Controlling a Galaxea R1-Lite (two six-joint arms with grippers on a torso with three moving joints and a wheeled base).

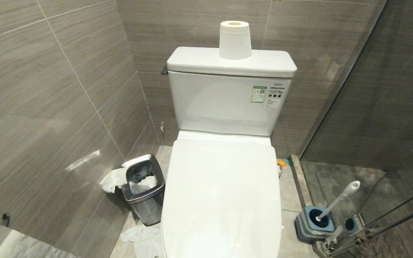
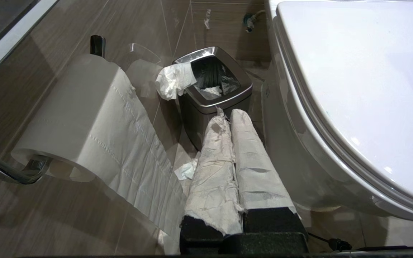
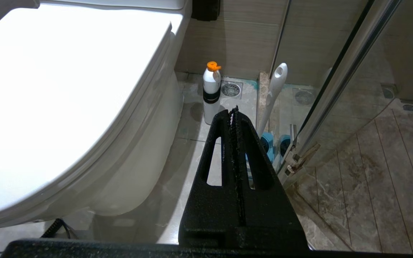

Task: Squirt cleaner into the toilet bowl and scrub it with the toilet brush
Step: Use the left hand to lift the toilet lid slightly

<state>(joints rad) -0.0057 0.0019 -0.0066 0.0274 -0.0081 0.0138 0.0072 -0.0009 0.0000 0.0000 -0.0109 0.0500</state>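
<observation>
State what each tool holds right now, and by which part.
Nothing is held. The left tool, paper-wrapped, is shut beside the waste bin; the right tool is shut, short of the cleaner bottle and toilet brush.

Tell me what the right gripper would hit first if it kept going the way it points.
Probably the white cleaner bottle with the orange cap, standing on the floor just past the shut right gripper. The toilet brush stands slightly to one side. Depth is unclear.

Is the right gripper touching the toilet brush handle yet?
Apart. The right wrist view shows the right gripper shut, with floor visible between it and the toilet brush.
</observation>
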